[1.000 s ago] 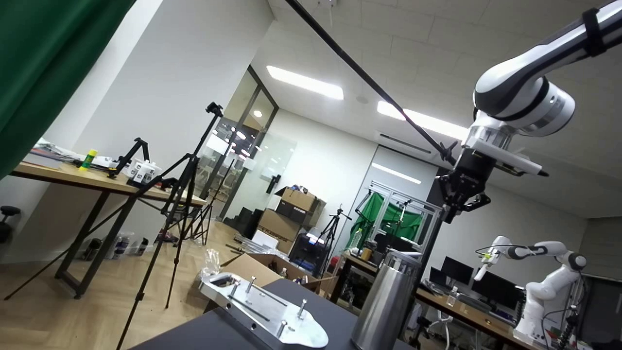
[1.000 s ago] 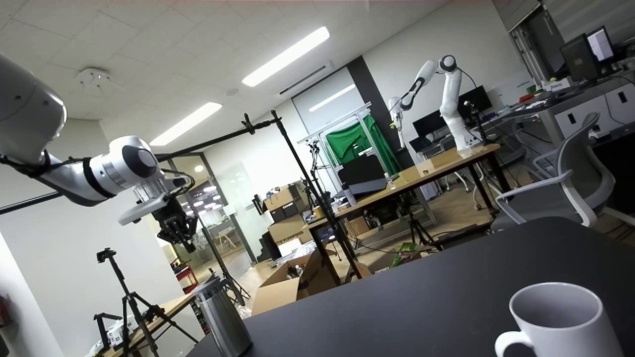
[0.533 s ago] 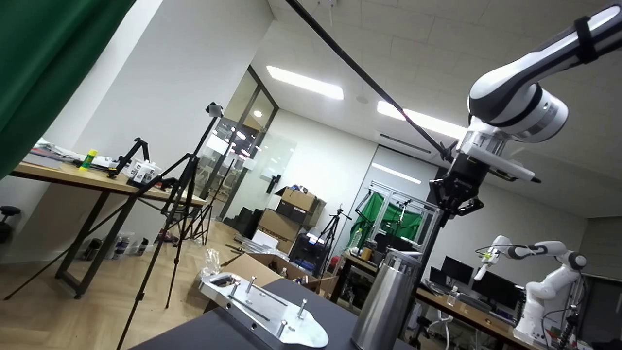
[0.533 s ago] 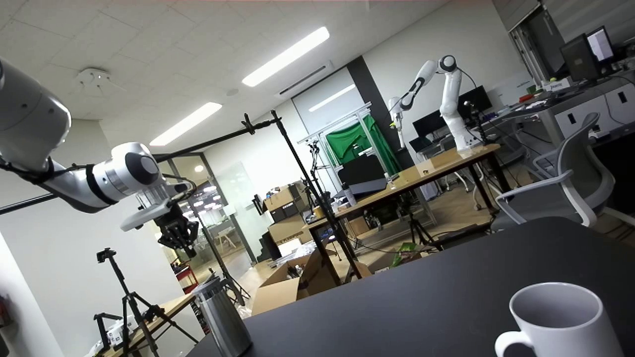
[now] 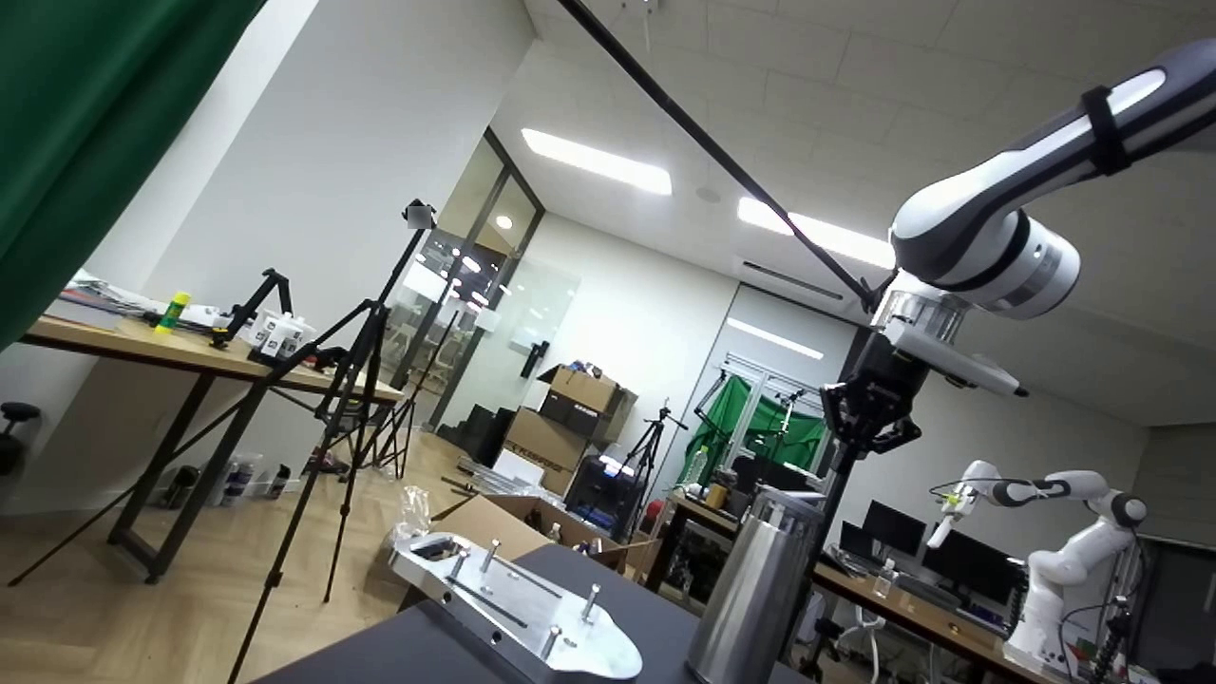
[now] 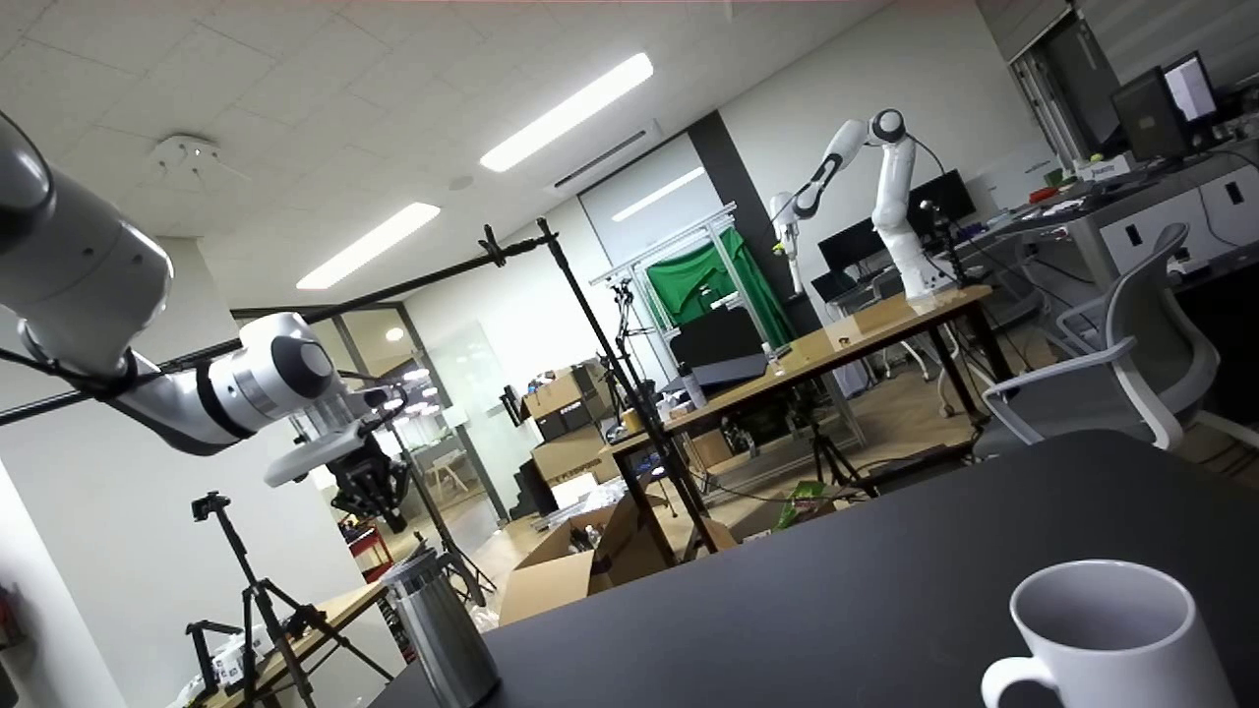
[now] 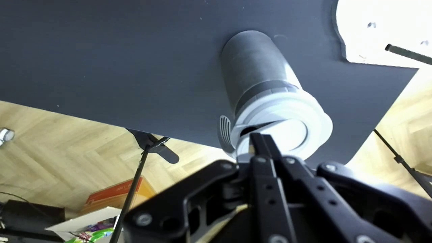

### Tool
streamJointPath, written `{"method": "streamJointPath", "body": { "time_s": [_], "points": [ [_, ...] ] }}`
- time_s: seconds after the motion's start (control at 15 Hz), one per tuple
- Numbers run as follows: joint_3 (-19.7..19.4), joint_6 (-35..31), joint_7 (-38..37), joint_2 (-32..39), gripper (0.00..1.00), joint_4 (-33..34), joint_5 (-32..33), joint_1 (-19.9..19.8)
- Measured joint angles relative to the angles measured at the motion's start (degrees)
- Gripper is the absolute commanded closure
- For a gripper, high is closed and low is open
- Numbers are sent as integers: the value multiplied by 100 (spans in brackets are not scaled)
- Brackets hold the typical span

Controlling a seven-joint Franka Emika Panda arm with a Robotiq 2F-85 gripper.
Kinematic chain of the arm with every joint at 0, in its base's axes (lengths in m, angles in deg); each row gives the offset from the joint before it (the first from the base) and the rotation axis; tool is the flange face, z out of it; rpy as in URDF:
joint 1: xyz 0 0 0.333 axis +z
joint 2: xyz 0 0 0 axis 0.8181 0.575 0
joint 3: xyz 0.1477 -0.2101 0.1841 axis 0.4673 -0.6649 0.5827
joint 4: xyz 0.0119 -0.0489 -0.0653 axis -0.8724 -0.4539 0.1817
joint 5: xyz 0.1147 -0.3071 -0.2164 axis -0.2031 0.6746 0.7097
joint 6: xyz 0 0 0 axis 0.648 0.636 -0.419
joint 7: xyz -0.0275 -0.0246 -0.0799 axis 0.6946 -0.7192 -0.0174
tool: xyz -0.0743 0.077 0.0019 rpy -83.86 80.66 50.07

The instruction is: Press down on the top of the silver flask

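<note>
Gripper (image 7: 264, 139), drawn fully together and holding nothing, has come lower and nearer to the lid (image 7: 290, 130) of the silver flask (image 5: 755, 598); a small gap seems to be there, though depth is hard to judge. So pressing should come next. The flask stands upright on the tabletop (image 6: 787, 615), long axis vertical, lid upward, handle (image 7: 225, 130) toward left in the wrist view.

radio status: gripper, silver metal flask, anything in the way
Black gripper shut, no contact yet. Tall silver metal flask upright, lower down. Flat bolt-studded white plate stands apart, likely not in the way.
</note>
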Motion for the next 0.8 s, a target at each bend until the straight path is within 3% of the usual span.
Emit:
{"method": "streamJointPath", "body": {
  "time_s": [0.33,0.8],
  "points": [
    [-36,-495,240,215,100,55,10,68],
    [-171,-595,347,394,100,142,117,129]
  ]
}}
